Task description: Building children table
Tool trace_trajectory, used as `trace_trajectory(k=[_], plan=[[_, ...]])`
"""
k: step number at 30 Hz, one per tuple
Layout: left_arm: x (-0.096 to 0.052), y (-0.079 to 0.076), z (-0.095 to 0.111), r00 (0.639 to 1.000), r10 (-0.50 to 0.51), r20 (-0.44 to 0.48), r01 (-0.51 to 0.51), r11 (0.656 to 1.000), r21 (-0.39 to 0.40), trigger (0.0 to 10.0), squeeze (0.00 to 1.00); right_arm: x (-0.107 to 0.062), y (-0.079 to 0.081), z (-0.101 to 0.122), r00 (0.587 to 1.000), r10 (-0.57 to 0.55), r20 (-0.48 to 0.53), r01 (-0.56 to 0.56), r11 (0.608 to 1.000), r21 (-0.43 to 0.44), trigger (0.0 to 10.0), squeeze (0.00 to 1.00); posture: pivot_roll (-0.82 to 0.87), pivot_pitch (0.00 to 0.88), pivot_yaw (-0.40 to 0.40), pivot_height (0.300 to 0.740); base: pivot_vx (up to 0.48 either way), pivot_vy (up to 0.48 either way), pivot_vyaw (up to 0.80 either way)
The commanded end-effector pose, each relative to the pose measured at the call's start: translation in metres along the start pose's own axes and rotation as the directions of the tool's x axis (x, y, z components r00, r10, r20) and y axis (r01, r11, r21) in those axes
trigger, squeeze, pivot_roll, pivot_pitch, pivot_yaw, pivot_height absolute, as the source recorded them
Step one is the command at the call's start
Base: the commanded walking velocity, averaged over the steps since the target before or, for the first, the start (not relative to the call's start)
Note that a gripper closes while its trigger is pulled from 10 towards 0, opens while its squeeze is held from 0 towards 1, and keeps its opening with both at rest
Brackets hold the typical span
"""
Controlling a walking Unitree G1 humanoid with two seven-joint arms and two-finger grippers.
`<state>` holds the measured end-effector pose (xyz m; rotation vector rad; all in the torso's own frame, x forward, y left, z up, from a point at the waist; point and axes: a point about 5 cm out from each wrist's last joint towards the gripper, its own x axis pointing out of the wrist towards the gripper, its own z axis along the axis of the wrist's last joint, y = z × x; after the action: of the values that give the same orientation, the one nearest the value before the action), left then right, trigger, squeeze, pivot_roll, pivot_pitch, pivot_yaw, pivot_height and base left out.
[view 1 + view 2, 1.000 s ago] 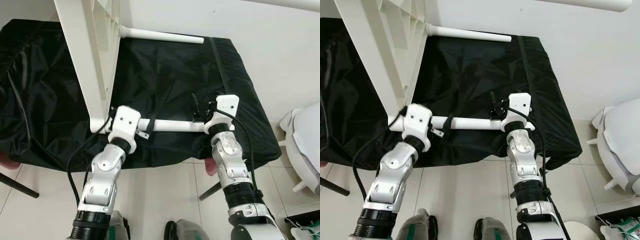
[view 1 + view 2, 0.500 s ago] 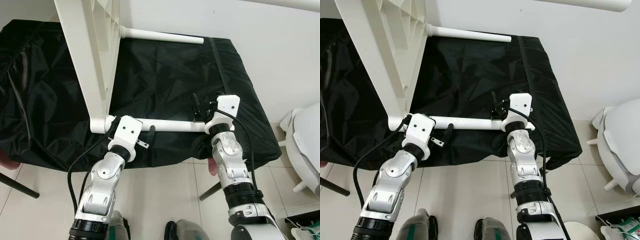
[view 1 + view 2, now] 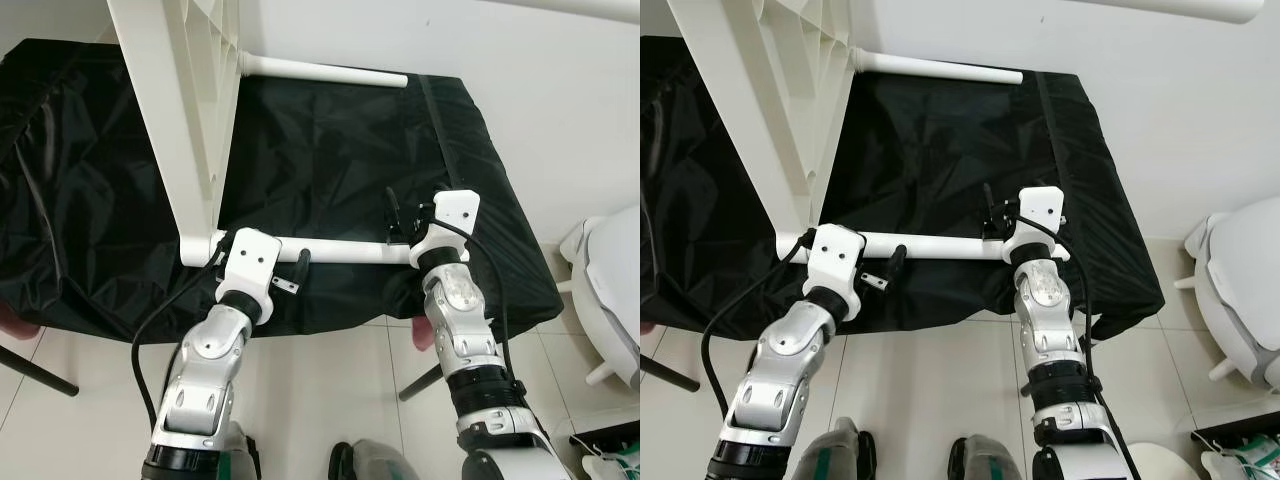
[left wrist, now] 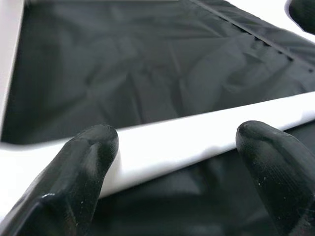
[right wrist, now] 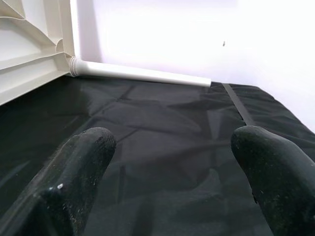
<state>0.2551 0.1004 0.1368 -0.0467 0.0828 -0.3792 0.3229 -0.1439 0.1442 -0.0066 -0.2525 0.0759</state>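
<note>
At the near corner of the tabletop [image 3: 170, 120], left gripper [image 4: 177, 147] jaws wide, both fingers on the same side of the near leg [image 3: 345, 251] without clamping. Right gripper [image 5: 172, 162] also wide, at that leg's free end (no contact visible). Tabletop stands on edge on the black cloth [image 3: 330, 150]; the far leg [image 3: 325, 72] is already fitted at the far corner. Risk: with neither gripper clamped, a half-seated leg could sag or drop from its socket, or a nudge could tip the upright top.
</note>
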Motion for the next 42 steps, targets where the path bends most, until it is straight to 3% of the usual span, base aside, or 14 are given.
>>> trace_trajectory(k=[1,2,5,15,21,23,24,26,27,28,29,31,33,42], plan=[[0.003,-0.015,0.001,1.000,-0.026,0.004,0.027,0.989,-0.147,10.0,0.00,-0.002,-0.002,-0.003,1.000,-0.009,-0.006,0.009,1.000,-0.009,10.0,0.00,0.01,0.020,-0.030,0.740,0.000,0.000,0.00],[0.002,-0.017,0.001,1.000,-0.027,0.002,0.027,0.973,-0.227,10.0,0.00,-0.002,-0.003,-0.002,1.000,-0.010,-0.006,0.010,1.000,-0.009,10.0,0.00,0.01,0.020,-0.030,0.740,0.000,0.000,0.00],[0.000,-0.024,0.005,0.999,-0.037,0.003,0.036,0.946,-0.321,10.0,0.00,-0.003,-0.003,-0.003,1.000,-0.013,-0.006,0.013,1.000,-0.009,10.0,0.00,0.01,0.020,-0.030,0.740,0.000,0.000,0.00],[-0.004,-0.028,0.003,0.999,-0.036,-0.024,0.026,0.943,-0.331,10.0,0.00,-0.004,0.002,0.002,1.000,0.011,0.014,-0.010,1.000,-0.028,10.0,0.00,0.01,0.048,-0.028,0.740,0.000,0.000,0.00],[-0.007,-0.029,0.003,0.997,-0.049,-0.051,0.028,0.939,-0.343,10.0,0.00,-0.001,0.008,0.030,0.984,0.084,0.156,-0.049,0.975,-0.215,10.0,0.00,0.01,0.060,-0.032,0.740,0.000,0.000,0.00],[-0.008,-0.028,0.003,0.996,-0.051,-0.067,0.024,0.937,-0.348,10.0,0.00,0.000,0.004,0.051,0.959,0.050,0.279,0.056,0.932,-0.358,10.0,0.00,0.01,0.064,-0.034,0.740,0.000,0.000,0.00],[-0.008,-0.028,0.003,0.996,-0.051,-0.067,0.024,0.937,-0.348,10.0,0.00,0.000,0.004,0.051,0.959,0.050,0.279,0.056,0.932,-0.358,10.0,0.00,0.01,0.064,-0.034,0.740,0.000,0.000,0.00],[-0.008,-0.026,0.002,0.996,-0.047,-0.082,0.016,0.940,-0.340,10.0,0.00,-0.003,0.000,0.078,0.896,0.012,0.444,0.228,0.845,-0.483,10.0,0.00,0.00,0.068,-0.033,0.740,0.000,0.000,0.00],[-0.008,-0.026,0.002,0.996,-0.047,-0.082,0.016,0.940,-0.340,10.0,0.00,-0.003,0.000,0.078,0.896,0.012,0.444,0.228,0.845,-0.483,10.0,0.00,0.00,0.068,-0.033,0.740,0.000,0.000,0.00],[-0.008,-0.026,0.002,0.995,-0.048,-0.086,0.016,0.940,-0.340,10.0,0.00,-0.005,0.001,0.088,0.858,0.021,0.513,0.300,0.791,-0.534,10.0,0.00,0.00,0.071,-0.030,0.740,0.000,0.000,0.00],[-0.008,-0.026,0.002,0.995,-0.048,-0.086,0.016,0.940,-0.340,10.0,0.00,-0.005,0.001,0.088,0.858,0.021,0.513,0.300,0.791,-0.534,10.0,0.00,0.00,0.071,-0.030,0.740,0.000,0.000,0.00],[-0.008,-0.028,0.002,0.995,-0.055,-0.087,0.023,0.940,-0.340,10.0,0.00,-0.008,0.007,0.096,0.808,0.054,0.587,0.392,0.695,-0.603,10.0,0.00,0.00,0.072,-0.031,0.740,0.000,0.000,0.00],[-0.007,-0.028,0.002,0.994,-0.061,-0.090,0.027,0.942,-0.334,10.0,0.00,-0.009,0.013,0.100,0.774,0.082,0.628,0.441,0.642,-0.627,10.0,0.00,0.00,0.075,-0.031,0.740,0.000,0.000,0.00],[-0.004,-0.026,0.004,0.994,-0.060,-0.094,0.025,0.942,-0.335,10.0,0.00,-0.011,0.030,0.122,0.688,0.202,0.697,0.471,0.606,-0.641,10.0,0.00,-0.01,0.066,-0.032,0.740,0.000,0.000,0.00]])
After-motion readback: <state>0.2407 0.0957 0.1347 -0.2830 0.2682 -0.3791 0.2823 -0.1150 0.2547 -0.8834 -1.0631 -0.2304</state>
